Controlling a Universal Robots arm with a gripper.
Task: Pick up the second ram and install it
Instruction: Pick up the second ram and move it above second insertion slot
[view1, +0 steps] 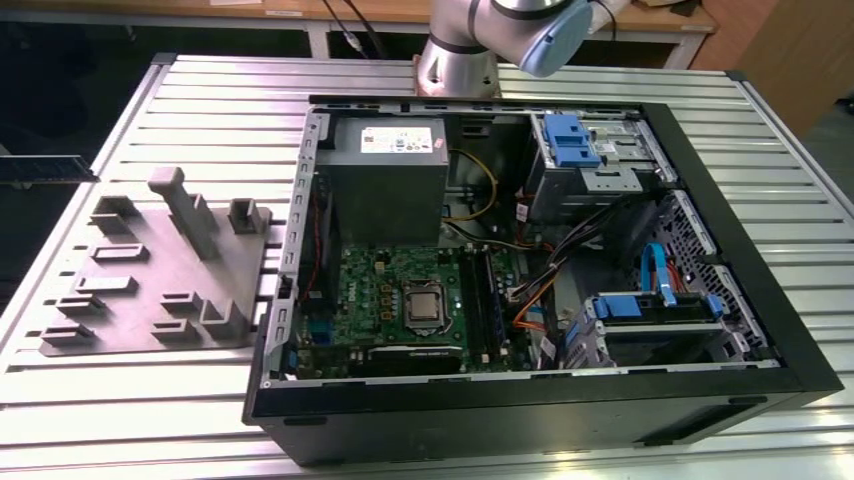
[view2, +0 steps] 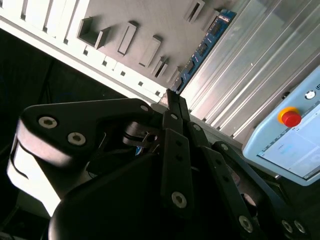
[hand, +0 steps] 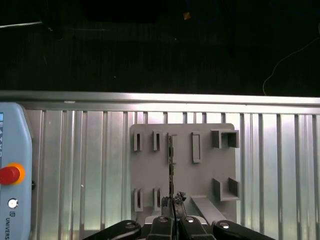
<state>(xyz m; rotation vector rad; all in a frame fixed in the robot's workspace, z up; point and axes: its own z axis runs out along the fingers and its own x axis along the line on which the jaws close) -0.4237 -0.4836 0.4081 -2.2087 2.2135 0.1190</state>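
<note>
- The tool (hand: 173, 202) (view2: 170, 97) is clenched on the second ram (hand: 171, 160) (view2: 205, 45), with its black fingers pressed together on one end of the stick.
- The second ram sticks straight out from the fingertips. In the first wrist view it is seen edge-on as a thin dark line. In the second wrist view its flat blue side shows a row of small dark chips.
- In both wrist views the ram is seen against the grey fixture plate (hand: 182, 175) (view2: 160, 15), in line with the plate's raised slot blocks. It does not touch the plate.
- The fixture plate lies on the ribbed aluminium surface (view1: 200, 90) (hand: 85, 165) (view2: 260, 50), at the exterior view's left, just beside the open computer case (view1: 534, 395).
- Inside the case the green motherboard (view1: 400, 290) lies flat, with the grey power supply (view1: 387, 150) behind it.
- The robot arm (view1: 467, 50) rises from the surface behind the case.
- A pale blue teach pendant (hand: 12, 150) (view2: 290, 145) with a red stop button (hand: 8, 175) (view2: 291, 117) rests on the surface, well apart from the fixture plate.
</note>
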